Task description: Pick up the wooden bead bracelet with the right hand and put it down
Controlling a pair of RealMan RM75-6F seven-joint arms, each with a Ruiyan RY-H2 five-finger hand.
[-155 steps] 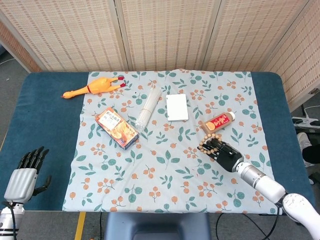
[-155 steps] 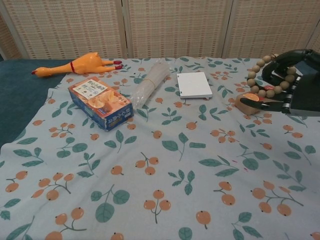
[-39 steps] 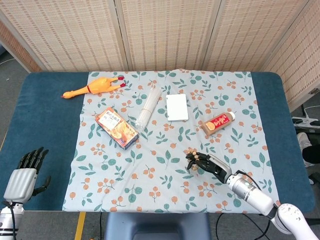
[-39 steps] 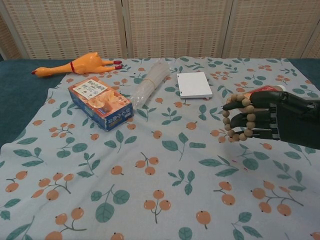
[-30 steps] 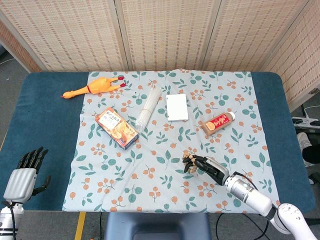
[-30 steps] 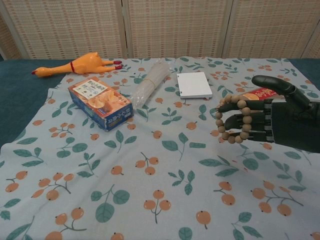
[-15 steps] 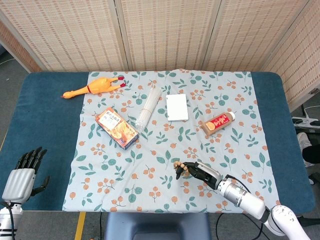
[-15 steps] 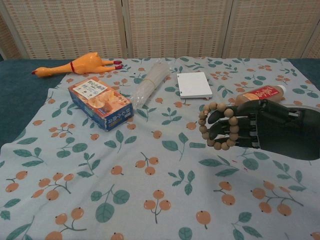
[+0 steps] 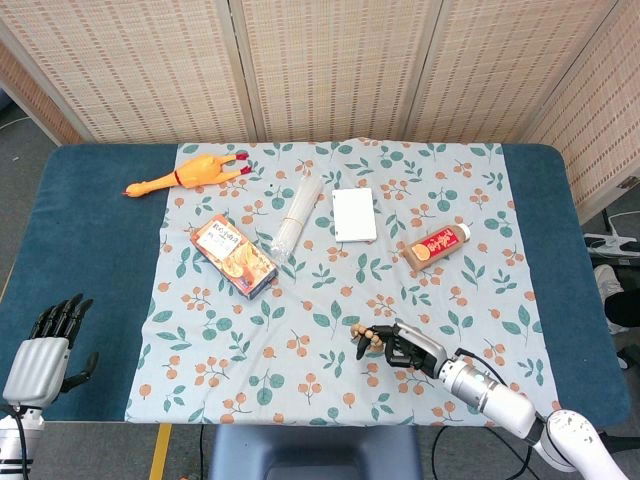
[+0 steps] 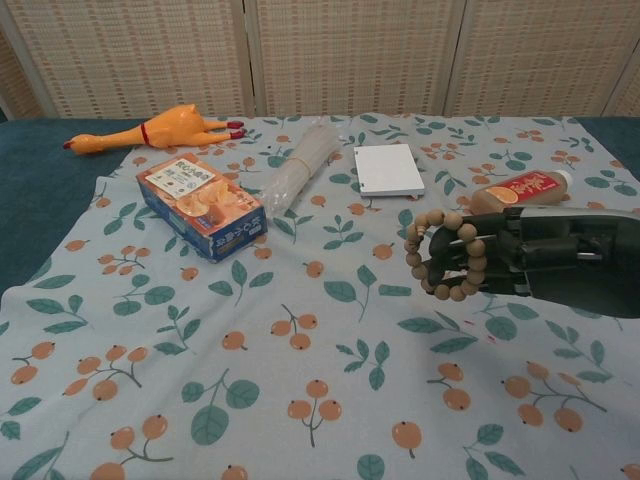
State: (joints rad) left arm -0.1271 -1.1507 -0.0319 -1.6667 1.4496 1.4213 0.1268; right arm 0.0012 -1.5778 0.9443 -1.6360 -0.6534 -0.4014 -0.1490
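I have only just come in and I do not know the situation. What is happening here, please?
The robot's right hand holds a wooden bead bracelet looped over its fingers, above the near middle of the floral tablecloth. The bracelet is not yet put down. The left hand rests idle at the near left corner of the table, holding nothing.

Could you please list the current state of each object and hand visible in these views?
wooden bead bracelet: looped over the right hand's fingers, off the cloth
right hand: holds the bracelet
left hand: fingers apart, holds nothing
sauce bottle: lying on its side
orange box: lying flat
rubber chicken: lying on its side
white pad: flat
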